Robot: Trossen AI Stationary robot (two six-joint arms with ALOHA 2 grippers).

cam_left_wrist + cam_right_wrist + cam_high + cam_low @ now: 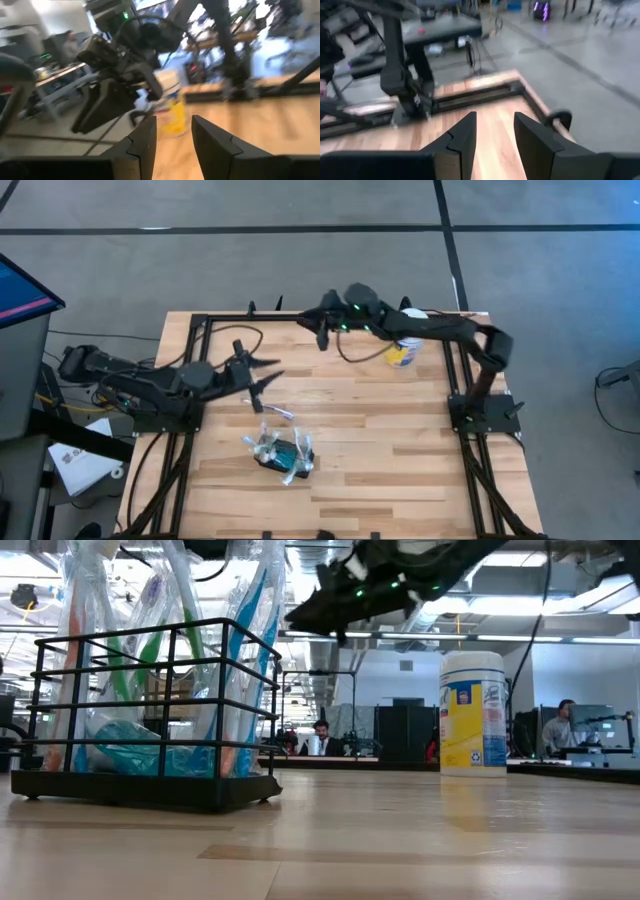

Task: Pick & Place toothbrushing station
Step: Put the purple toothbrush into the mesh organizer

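The toothbrushing station (283,452) is a small black wire-sided holder packed with wrapped toothbrushes. It stands on its flat base on the wooden table, near the middle front, and fills the left of the low view (145,710). My left gripper (262,378) hovers open above the table just beyond and left of it, and nothing lies between its fingers (174,137). My right gripper (319,332) hangs in the air over the table's far middle, also open and empty (495,137). Neither touches the station.
A white-lidded, yellow-labelled round canister (403,352) stands at the far right of the table (473,712). A small pale item (279,412) lies between my left gripper and the station. Black frame rails (200,320) run along the table's edges. People sit at desks beyond the table.
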